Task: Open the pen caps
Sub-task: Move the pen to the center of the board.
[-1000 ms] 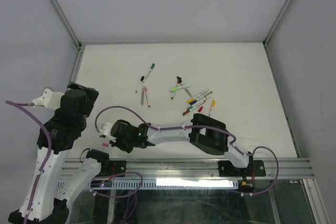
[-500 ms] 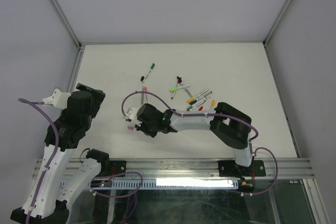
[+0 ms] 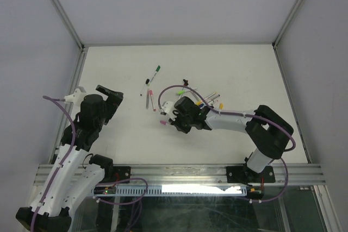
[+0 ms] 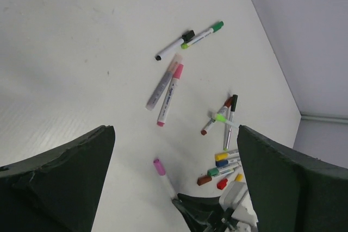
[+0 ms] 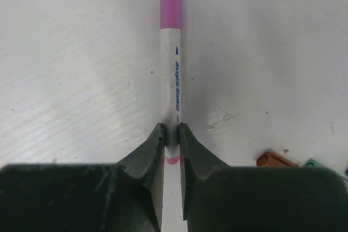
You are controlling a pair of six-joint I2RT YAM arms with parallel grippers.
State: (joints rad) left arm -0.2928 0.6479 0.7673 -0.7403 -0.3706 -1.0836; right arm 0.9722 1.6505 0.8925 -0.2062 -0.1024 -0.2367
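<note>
My right gripper (image 3: 169, 118) is shut on the white barrel of a pen (image 5: 174, 82) with a pink cap (image 5: 170, 1) still on its far end. It holds the pen low over the table, cap (image 3: 162, 124) pointing left. The same pen (image 4: 166, 177) shows in the left wrist view, sticking out of the right gripper (image 4: 204, 215). My left gripper (image 3: 110, 99) is open and empty, to the left of the pen and apart from it; the gripper's gap (image 4: 175, 134) frames the pen in its own view. Other capped pens (image 3: 206, 102) lie behind the right gripper.
A green-capped pen (image 3: 156, 71), a black-capped pen (image 3: 145, 86) and two pink pens (image 3: 151, 100) lie left of the pile. In the left wrist view these show as green (image 4: 204, 32), black (image 4: 174, 46) and pink (image 4: 166, 88). Walls stand on three sides of the table.
My right gripper has carried the pink-capped pen from the near left to the middle of the table. My left gripper has moved right and down, towards the pen.
</note>
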